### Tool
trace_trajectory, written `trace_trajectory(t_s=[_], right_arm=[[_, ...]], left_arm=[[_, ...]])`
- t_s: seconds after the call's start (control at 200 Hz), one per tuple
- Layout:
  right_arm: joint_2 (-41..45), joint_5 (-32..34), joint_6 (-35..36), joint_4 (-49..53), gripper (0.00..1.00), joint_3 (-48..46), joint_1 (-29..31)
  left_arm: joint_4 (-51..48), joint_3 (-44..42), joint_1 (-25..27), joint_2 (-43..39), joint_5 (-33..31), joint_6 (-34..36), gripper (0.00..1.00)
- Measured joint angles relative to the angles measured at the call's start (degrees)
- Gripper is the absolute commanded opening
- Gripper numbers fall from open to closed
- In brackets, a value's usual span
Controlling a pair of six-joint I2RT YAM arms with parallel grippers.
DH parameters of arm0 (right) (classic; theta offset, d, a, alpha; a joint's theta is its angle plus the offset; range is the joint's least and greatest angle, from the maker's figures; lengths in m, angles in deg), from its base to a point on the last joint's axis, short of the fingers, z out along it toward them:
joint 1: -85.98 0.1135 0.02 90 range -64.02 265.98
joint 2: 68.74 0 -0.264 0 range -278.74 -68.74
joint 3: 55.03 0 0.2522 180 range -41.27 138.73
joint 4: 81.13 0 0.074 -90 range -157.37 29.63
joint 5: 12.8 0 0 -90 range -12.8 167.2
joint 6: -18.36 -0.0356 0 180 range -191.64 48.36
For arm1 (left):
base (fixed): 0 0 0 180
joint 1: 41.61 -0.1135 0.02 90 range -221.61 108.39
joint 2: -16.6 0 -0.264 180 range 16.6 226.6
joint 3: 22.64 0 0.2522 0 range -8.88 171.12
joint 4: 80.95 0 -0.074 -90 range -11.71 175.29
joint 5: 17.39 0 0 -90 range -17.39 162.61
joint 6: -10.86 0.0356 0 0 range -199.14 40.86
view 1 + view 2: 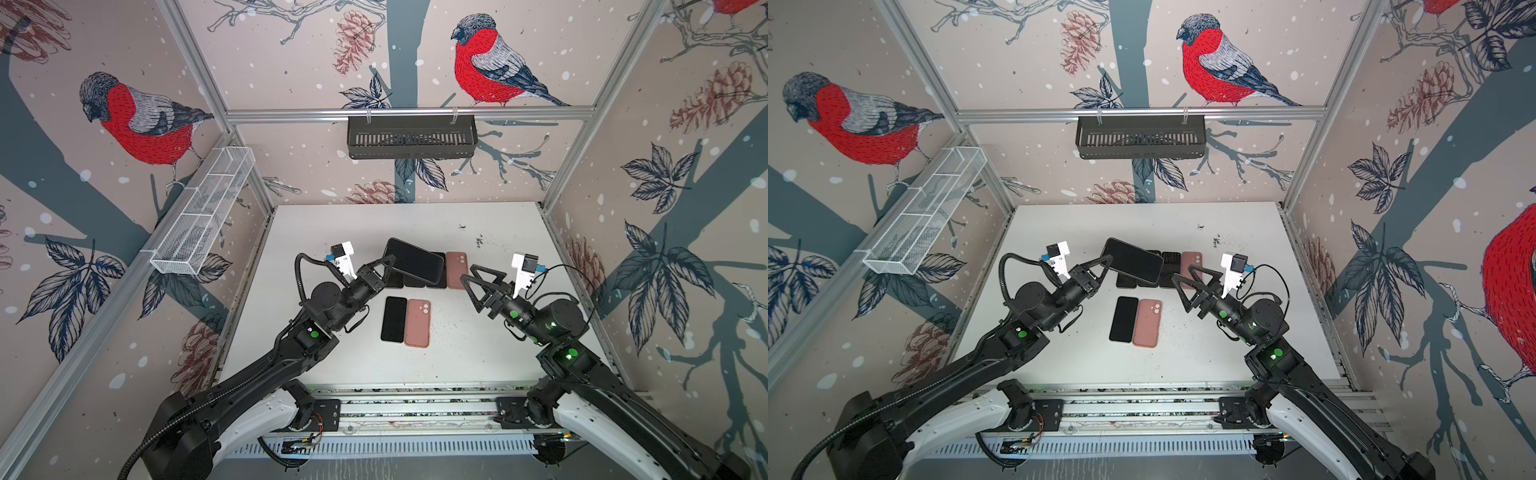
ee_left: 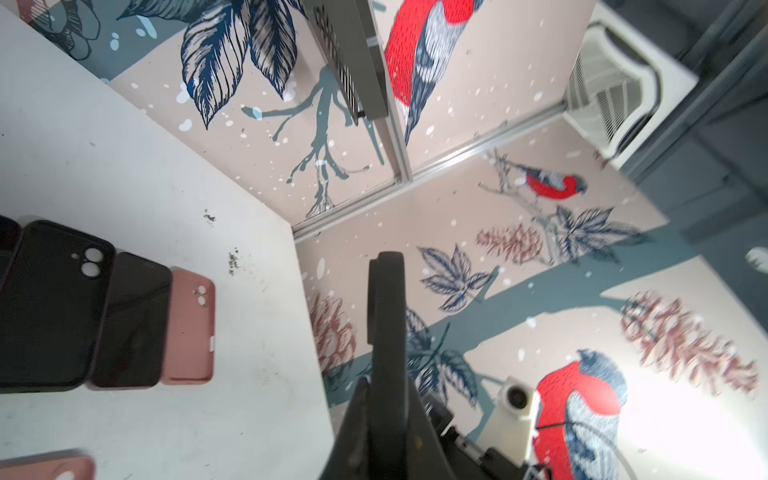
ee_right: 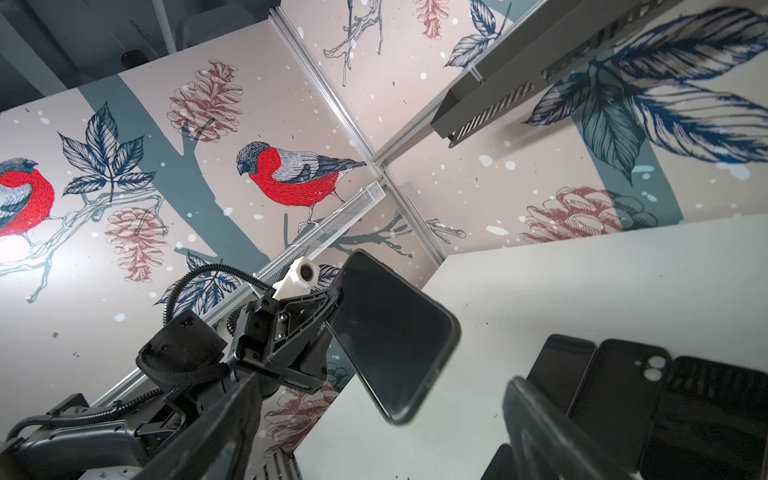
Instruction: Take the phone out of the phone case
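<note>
Left gripper (image 1: 387, 264) (image 3: 330, 305) is clenching on one short end of the phone (image 1: 415, 259) (image 1: 1133, 258) (image 3: 395, 336), holding it in the air over the table (image 1: 332, 224), above the back row of cases. Phone's long axis is running roughly left to right in both top views, the free end pointing right and a bit toward the front, at the right arm; dark glossy face is tilting up at the top camera. Can't tell if a case is sitting on it.

Right gripper (image 1: 469, 275) (image 1: 1181, 272) is hanging released, jaws spread wide, gripping nothing, just beside the phone's free end and apart from it, over the back pink case (image 1: 457, 270).

Back row is lying flat under the phone: black case (image 2: 54, 307) (image 3: 619, 386) with camera cutout, more dark pieces, then the back pink case at the right end. Nearer the front, front phone (image 1: 394, 319) and front pink case (image 1: 417, 323) are lying side by side, touching, long axes running front to back
</note>
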Motion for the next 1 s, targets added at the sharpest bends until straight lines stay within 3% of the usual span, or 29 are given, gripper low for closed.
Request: trace_trajectory(t_s=[0.185, 0.395, 0.645, 1.001], right_arm=[[-3.6, -3.4, -9.3, -8.6, 0.86, -7.3, -0.2], [-9.2, -6.7, -16.1, -20.6, 0.81, -10.0, 1.6], [-14.4, -7.7, -17.6, -28.9, 0.74, -9.1, 5.4], [-21.6, -7.9, -18.9, -34.8, 0.62, -6.8, 6.1]], left_arm=[[2.3, -2.8, 0.2, -1.3, -3.5, -7.1, 0.00], [4.4, -3.4, 0.3, -1.2, -4.1, -10.2, 0.00], [6.6, -5.0, 0.9, -0.4, -4.2, -11.2, 0.00], [6.7, -5.8, 1.7, -0.6, -4.2, -11.3, 0.00]])
